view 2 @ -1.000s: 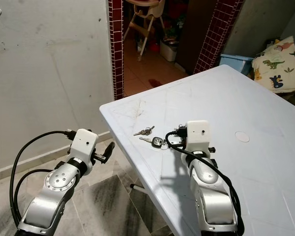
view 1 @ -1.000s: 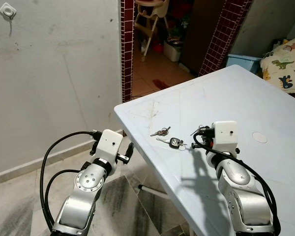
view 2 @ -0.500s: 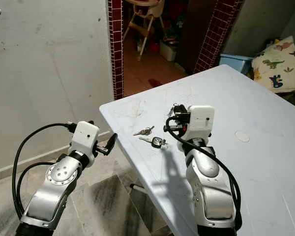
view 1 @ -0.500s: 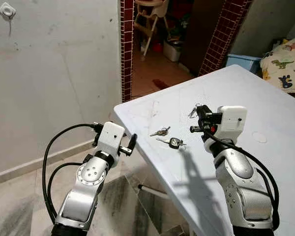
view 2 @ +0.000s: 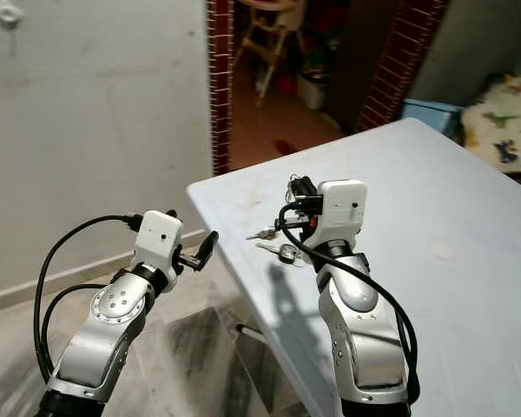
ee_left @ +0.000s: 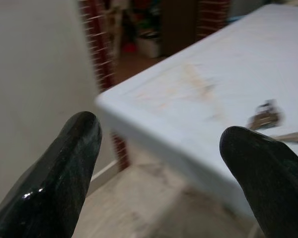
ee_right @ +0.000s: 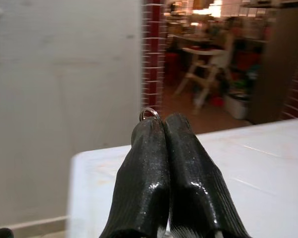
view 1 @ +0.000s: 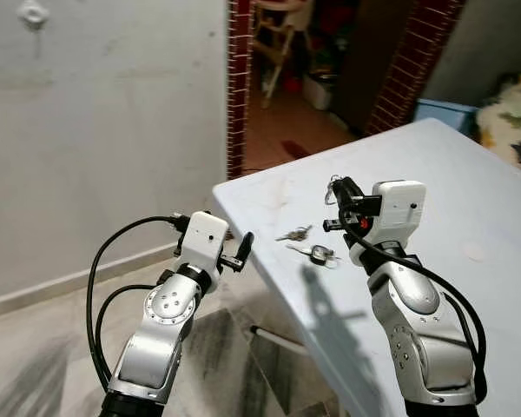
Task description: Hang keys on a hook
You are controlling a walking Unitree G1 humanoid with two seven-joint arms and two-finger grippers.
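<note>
Right pincer (view 1: pixel 340 193) clamped on key ring (ee_right: pixel 149 113) above tabletop (view 1: pixel 434 174); left pincer (view 1: pixel 243 249) open, idle. Risk: thin grip, ring slips before hook (view 1: pixel 33 13)

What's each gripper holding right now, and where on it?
Right gripper is shut on a key ring, pinched at the ring, whose loop pokes out past the fingertips. Left gripper is open and holds nothing.

I see a pale blue-white table (view 1: pixel 434 165) across the right of the frame, silver keys (view 1: pixel 306 245) with one black fob at its near edge, dark red tiled door pillars (view 1: pixel 236 78) at upper centre, and a grey-white wall (view 1: pixel 104 130) at upper left.
</note>
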